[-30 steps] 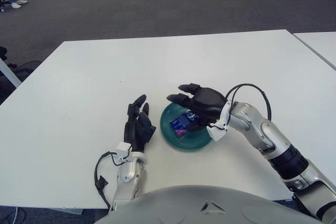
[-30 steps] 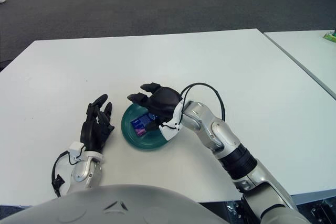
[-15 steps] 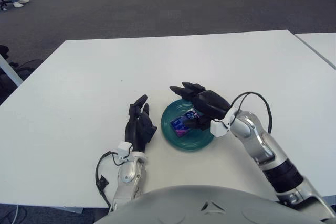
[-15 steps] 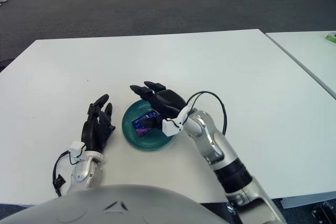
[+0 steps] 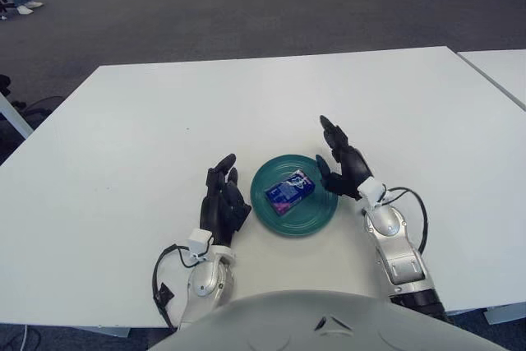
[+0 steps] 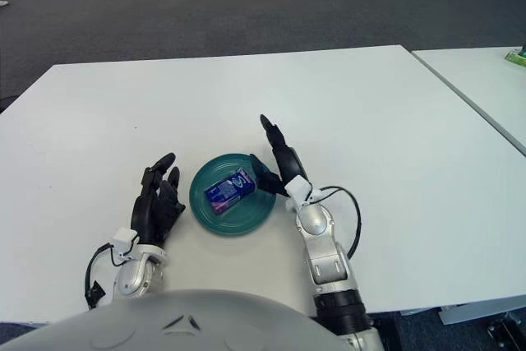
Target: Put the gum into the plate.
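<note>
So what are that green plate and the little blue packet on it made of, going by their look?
The plate looks like glossy plastic or glazed ceramic: an even teal colour with a soft sheen. I cannot tell which of the two. The gum lying in it seems to be a printed card or foil-wrapped pack: boxy edges, blue and purple print, slightly shiny. The table under them looks like matte white laminate.
</note>
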Robot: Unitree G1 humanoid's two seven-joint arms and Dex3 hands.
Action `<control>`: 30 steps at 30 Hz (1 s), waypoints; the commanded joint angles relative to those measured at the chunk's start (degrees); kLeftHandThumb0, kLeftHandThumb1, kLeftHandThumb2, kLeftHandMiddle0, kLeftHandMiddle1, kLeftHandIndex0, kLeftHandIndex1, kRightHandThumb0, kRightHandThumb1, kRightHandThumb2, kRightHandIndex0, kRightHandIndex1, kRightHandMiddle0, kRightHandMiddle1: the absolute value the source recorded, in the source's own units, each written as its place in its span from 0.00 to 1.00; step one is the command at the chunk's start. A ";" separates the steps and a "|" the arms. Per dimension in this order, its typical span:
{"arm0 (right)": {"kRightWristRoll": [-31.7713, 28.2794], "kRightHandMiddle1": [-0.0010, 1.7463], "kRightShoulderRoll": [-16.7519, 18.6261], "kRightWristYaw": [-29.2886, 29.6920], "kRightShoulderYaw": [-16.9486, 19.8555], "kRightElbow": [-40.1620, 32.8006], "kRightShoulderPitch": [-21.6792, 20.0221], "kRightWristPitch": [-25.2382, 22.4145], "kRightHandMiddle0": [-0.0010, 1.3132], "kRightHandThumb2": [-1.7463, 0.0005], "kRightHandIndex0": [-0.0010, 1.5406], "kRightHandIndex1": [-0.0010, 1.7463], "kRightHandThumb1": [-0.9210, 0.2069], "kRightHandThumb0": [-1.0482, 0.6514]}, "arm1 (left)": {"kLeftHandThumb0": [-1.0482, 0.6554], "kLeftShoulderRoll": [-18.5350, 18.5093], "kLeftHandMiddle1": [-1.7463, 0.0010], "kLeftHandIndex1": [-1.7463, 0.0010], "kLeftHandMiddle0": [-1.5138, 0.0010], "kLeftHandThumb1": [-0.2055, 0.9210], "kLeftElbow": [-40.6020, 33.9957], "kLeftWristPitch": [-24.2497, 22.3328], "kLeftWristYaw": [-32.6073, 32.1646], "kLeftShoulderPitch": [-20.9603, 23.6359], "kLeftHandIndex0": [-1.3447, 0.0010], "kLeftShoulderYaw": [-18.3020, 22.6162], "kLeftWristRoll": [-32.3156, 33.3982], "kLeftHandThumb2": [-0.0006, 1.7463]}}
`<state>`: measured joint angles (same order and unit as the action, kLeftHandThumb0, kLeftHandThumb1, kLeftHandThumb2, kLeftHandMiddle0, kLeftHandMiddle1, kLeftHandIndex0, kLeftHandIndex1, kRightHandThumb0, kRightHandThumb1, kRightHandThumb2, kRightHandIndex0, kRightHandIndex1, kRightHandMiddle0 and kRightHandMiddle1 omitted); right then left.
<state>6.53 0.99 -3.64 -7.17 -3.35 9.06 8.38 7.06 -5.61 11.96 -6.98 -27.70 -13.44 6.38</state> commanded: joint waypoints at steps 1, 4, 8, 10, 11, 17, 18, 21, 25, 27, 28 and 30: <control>-3.97 0.19 2.31 2.20 2.75 2.42 0.52 3.63 0.00 0.49 0.12 0.00 0.00 0.04 | 0.11 1.40 1.00 0.60 0.83 1.00 -0.25 -1.84 0.24 -0.53 1.00 0.18 0.60 0.59; -6.25 0.20 3.59 3.90 5.14 4.48 0.53 5.04 0.00 0.47 0.14 0.01 0.00 0.06 | 0.11 1.31 1.00 0.65 0.84 1.00 -0.61 -2.08 0.54 -0.71 1.00 0.18 0.88 0.59; -6.66 0.20 4.31 5.52 6.36 4.71 0.17 4.12 0.00 0.44 0.15 0.01 0.00 0.08 | 0.11 1.18 1.00 0.68 0.85 1.00 -0.76 -2.10 0.76 -0.84 1.00 0.24 0.78 0.59; -6.51 0.20 4.26 6.13 6.85 4.74 0.00 3.64 0.00 0.44 0.15 0.01 0.00 0.09 | 0.11 1.10 1.00 0.68 0.85 1.00 -0.89 -2.08 0.87 -0.99 1.00 0.29 0.64 0.59; -6.46 0.20 4.14 6.41 7.18 4.68 -0.10 3.30 0.00 0.44 0.15 0.01 0.00 0.09 | 0.10 1.06 1.00 0.69 0.85 1.00 -0.91 -2.03 0.85 -1.02 1.00 0.27 0.41 0.59; -5.77 0.20 3.30 7.24 8.18 3.06 0.31 1.39 0.00 0.42 0.15 0.00 0.00 0.10 | 0.10 0.80 1.00 0.68 0.85 1.00 -1.49 -2.24 0.89 -1.43 1.00 0.30 -0.17 0.59; -5.52 0.20 3.05 7.29 8.25 2.61 0.61 0.90 0.00 0.42 0.15 0.00 0.00 0.10 | 0.10 0.77 1.00 0.68 0.85 1.00 -1.55 -2.31 0.93 -1.46 1.00 0.33 -0.19 0.58; -4.87 0.20 2.54 7.39 8.08 1.50 1.50 -0.27 0.00 0.41 0.15 0.00 0.00 0.11 | 0.10 0.65 1.00 0.67 0.85 1.00 -1.73 -2.42 1.18 -1.59 1.00 0.45 -0.20 0.58; -3.74 0.23 1.47 6.94 7.42 -0.29 4.14 -2.10 0.00 0.41 0.13 0.00 0.00 0.12 | 0.10 0.28 1.00 0.64 0.84 1.00 -1.92 -2.34 1.74 -1.75 1.00 0.47 -0.46 0.58; -3.38 0.23 1.20 6.74 6.95 -0.70 5.64 -3.04 0.00 0.41 0.12 0.00 0.00 0.12 | 0.10 0.10 1.00 0.64 0.84 1.00 -2.28 -2.50 1.99 -1.89 1.00 0.44 -0.56 0.58; -3.31 0.23 1.13 6.68 6.81 -0.75 6.11 -3.49 0.00 0.41 0.12 0.00 0.00 0.11 | 0.10 0.11 1.00 0.64 0.84 1.00 -2.42 -2.60 2.06 -1.94 1.00 0.43 -0.60 0.58; -3.31 0.23 1.19 6.74 6.65 -0.83 6.52 -4.42 0.00 0.41 0.11 0.00 0.00 0.11 | 0.11 0.09 1.00 0.64 0.84 1.00 -2.66 -2.84 2.22 -2.03 1.00 0.48 -0.62 0.58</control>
<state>2.91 2.34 3.31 -0.05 -3.64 14.52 5.89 7.56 -8.13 10.39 -5.23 -29.46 -13.35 6.21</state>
